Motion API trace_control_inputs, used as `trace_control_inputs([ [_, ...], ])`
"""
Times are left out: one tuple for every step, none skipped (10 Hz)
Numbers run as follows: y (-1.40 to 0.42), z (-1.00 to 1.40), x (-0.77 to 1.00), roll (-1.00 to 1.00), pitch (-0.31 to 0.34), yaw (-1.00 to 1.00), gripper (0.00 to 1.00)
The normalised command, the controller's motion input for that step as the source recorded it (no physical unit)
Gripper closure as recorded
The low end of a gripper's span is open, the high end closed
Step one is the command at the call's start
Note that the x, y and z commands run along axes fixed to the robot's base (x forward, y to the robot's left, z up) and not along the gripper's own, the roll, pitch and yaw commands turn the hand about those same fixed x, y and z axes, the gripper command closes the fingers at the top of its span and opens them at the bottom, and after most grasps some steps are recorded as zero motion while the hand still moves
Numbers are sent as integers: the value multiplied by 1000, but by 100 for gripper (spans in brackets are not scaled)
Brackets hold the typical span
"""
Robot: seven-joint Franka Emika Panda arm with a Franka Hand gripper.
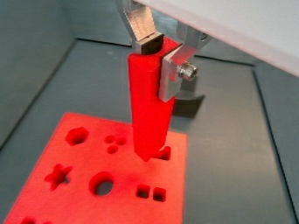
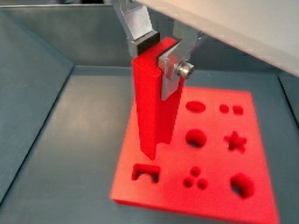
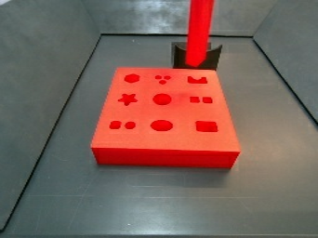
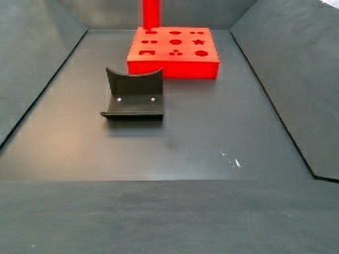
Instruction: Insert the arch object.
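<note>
**A:** Wrist views first: the gripper (image 1: 160, 54) has its silver plate fingers (image 1: 179, 68) closed on the top end of the long red arch-section plastic bar (image 1: 147, 105), which hangs upright, its foot just above the red block with shaped cut-outs (image 1: 70, 175).

**B:** And the arch-shaped hole (image 2: 145, 172)?

**A:** Not quite under the bar's tip, near the block's edge.

**B:** Side views?

**A:** From one, the bar (image 3: 199, 33) stands at the block's (image 3: 162, 139) twelve o'clock, hiding part of the dark L-shaped fixture (image 3: 214, 56). From another, the fixture (image 4: 133, 97) sits at six o'clock of the block (image 4: 176, 50).

**B:** Handling?

**A:** Likely stiff, light, smooth; the high grip gives leverage, so tilt could jam it.
</note>
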Motion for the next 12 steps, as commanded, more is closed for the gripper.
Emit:
trace_control_inputs([
  [251,-271,403,0,0,-780,100],
  [243,-234,369,0,0,-794,100],
  [214,-169,306,0,0,-820,100],
  [189,-134,271,-1,4,-840,100],
  [123,-54,169,-4,11,-891,100],
  [57,0,14,0,13,-951,100],
  [0,0,0,30,44,-989,100],
  [0,0,0,0,17,-971,100],
  [0,-69,0,0,0,-931,100],
  [0,-74,0,0,0,-914,100],
  [0,-111,-86,-3,0,-874,100],
  [0,-120,-111,-9,0,-889,100],
])
